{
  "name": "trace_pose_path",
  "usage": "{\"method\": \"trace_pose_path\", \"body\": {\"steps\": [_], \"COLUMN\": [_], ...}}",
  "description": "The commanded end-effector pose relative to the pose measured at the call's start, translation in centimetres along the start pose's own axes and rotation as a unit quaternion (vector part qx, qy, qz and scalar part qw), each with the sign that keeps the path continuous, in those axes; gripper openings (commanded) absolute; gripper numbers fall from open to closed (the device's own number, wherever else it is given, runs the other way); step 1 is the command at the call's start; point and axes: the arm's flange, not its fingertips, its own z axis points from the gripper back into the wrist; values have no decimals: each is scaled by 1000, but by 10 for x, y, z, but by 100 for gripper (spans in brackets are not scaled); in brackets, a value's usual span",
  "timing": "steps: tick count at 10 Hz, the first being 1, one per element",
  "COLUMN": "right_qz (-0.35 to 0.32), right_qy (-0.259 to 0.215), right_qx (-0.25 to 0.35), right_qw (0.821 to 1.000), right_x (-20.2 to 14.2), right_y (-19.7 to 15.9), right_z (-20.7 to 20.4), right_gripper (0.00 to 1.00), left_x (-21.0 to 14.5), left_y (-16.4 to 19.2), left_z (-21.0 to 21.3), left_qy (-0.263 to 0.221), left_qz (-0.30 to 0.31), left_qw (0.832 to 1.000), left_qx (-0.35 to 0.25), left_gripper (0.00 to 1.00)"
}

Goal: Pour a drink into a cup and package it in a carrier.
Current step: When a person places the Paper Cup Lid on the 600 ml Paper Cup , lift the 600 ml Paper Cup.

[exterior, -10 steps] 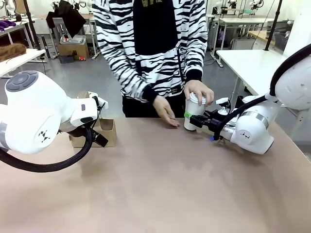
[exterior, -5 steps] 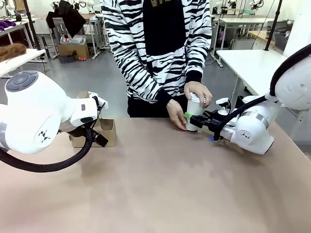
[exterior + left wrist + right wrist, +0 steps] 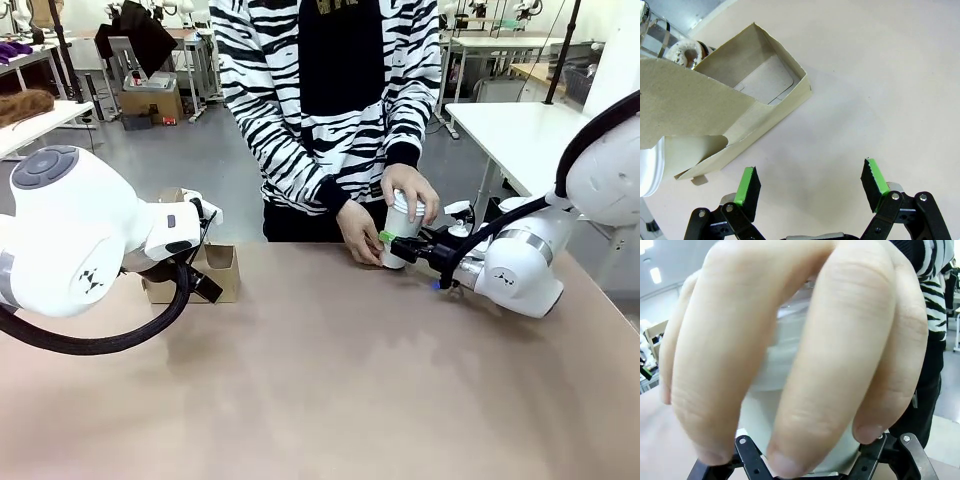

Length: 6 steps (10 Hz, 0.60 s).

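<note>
The left gripper (image 3: 810,167) hangs with jaws spread just beside the carrier (image 3: 771,116), a light, flimsy cardboard box probably best lifted by its upright tab. Well right of the carrier and farther across, the right gripper (image 3: 392,243) clamps the cup (image 3: 403,228) low down. A person's hand (image 3: 412,190) covers its lid. The cup looks crushable, so a gentle grip suits it.

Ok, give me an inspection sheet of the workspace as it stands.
Surface: tan table, no spills seen.
Job's things: white cup held in the person's hands; cardboard carrier at the robot's left, visible slot empty.
Clutter: white round item beside the carrier, kind unclear.
Grippers: right gripper shut on the cup; left gripper open beside the carrier.
Cables: black cable looped under the left arm.
Surroundings: other tables and boxes behind the person.
</note>
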Motion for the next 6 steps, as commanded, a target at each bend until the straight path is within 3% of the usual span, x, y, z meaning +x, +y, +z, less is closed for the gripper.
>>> {"method": "trace_pose_path", "body": {"steps": [1,6], "right_qz": [-7,-7], "right_qy": [0,0], "right_qx": [-2,-2], "right_qw": [1000,1000], "right_x": [6,6], "right_y": [0,0], "right_z": [-3,-3], "right_gripper": [81,81], "left_x": [0,0], "left_y": [0,0], "left_z": [0,0], "left_qy": [-1,-1], "left_qz": [0,0], "left_qw": [1000,1000], "left_qx": [-1,-1], "left_gripper": [100,100]}}
